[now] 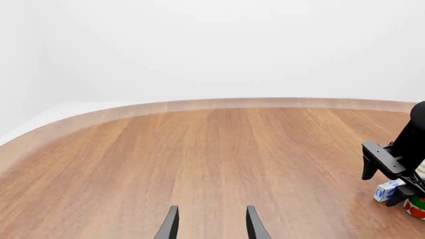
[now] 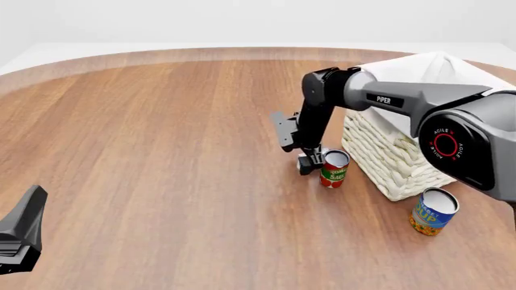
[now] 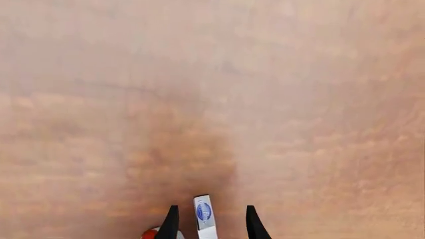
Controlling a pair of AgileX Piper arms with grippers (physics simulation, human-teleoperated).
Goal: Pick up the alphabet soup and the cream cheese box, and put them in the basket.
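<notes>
Woven cream wicker forms the basket [image 2: 379, 158], which we see at the right of the wooden desk [image 2: 161, 151] in the front view, its white cloth liner [image 2: 431, 66] folded over the rim. Our right arm crosses in front of it, and we cannot see inside from this angle. The alphabet soup [image 2: 434, 211] stands upright on the desk just beside the basket's near corner, outside it. A slimmer red-and-green can [image 2: 334, 168] stands upright near the basket's left wall.

Our right end effector [image 2: 306, 164] is down at the desk just left of that can. In the right wrist view its fingers [image 3: 170, 221] stand wide open on either side of the cream cheese box [image 3: 204, 215], which sits on edge between them; they do not press on it. The left wrist view shows the box beside the can at desk level.

Our left end effector [image 1: 211, 225] is spread with nothing between its fingers, well apart from everything, at the near left.
</notes>
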